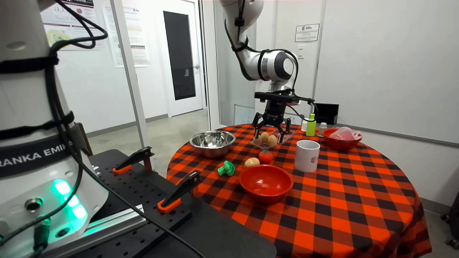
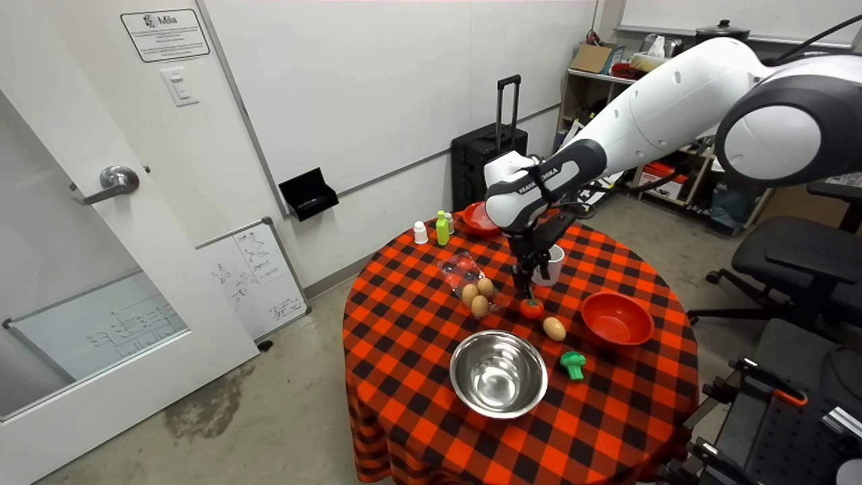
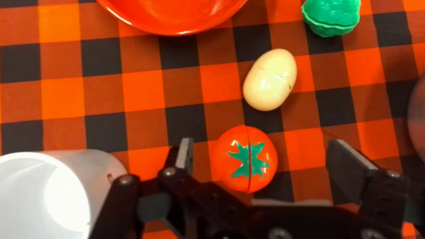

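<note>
- Tomato point(image 1: 265, 157) on the checked tablecloth point(image 1: 344, 193), below my gripper point(image 1: 269, 138); I judge the step in hand as lining up over it.
- Left, in an exterior view: steel bowl point(image 1: 213, 151), then green broccoli point(image 1: 226, 168), nearer.
- Middle: loose egg point(image 1: 251, 162) just left of the tomato; brown eggs point(image 1: 272, 141) farther, red bowl point(image 1: 266, 183) nearer.
- My gripper's fingers point(image 3: 347, 169) stand wide, holding nothing; the wrist view shows the tomato between them, touching neither.
- Right: white mug point(image 1: 305, 157), near the tomato but apart from it. As I judge it, the next move calls for a straight, centred descent, slow enough to keep clear of that mug.
</note>
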Robot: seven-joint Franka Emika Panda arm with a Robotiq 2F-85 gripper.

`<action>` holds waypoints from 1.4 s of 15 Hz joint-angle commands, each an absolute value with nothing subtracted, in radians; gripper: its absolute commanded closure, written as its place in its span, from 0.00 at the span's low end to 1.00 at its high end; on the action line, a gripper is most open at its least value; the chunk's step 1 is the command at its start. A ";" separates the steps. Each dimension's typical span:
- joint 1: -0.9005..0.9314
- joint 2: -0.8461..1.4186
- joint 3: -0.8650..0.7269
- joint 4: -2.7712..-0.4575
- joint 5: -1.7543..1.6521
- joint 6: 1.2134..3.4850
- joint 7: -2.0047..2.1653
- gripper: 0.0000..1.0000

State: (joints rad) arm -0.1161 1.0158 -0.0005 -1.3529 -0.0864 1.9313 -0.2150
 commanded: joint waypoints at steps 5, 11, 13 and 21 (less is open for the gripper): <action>-0.096 1.123 0.003 -1.243 -0.081 1.888 -0.216 0.00; -0.069 1.199 -0.012 -1.162 -0.102 1.862 -0.205 0.00; -0.065 1.224 -0.018 -1.133 -0.106 1.846 -0.204 0.00; -0.073 1.296 -0.040 -1.031 -0.110 1.799 -0.198 0.32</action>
State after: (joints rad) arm -0.0787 1.2481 -0.0304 -1.1157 -0.0999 1.8500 -0.2115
